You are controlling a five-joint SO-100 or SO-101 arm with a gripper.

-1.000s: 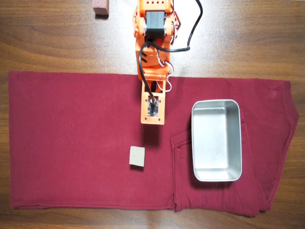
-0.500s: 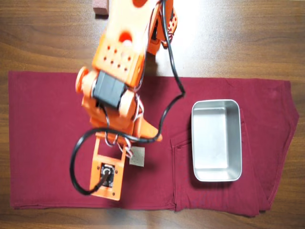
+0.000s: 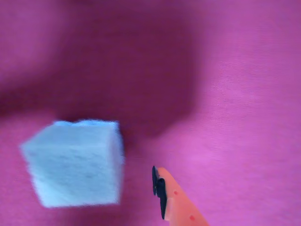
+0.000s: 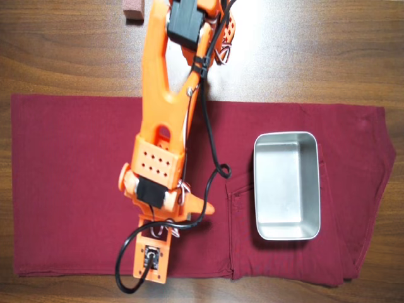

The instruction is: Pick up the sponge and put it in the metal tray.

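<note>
Pale sponge on crimson cloth, claw fingertip beside its edge

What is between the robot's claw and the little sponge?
Nothing visible. In the wrist view the sponge sits on bare red cloth, with only cloth between it and the orange finger. From overhead the arm hides the sponge.

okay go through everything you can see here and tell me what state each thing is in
sponge: lying on the cloth, not gripped; hidden under the arm in the overhead view.
metal tray: upright, empty, on the cloth.
gripper: one of its fingers beside the sponge, apart from it; open or shut cannot be told.
red cloth: spread flat on the table.
pinkish-brown block: on bare wood, untouched.
</note>
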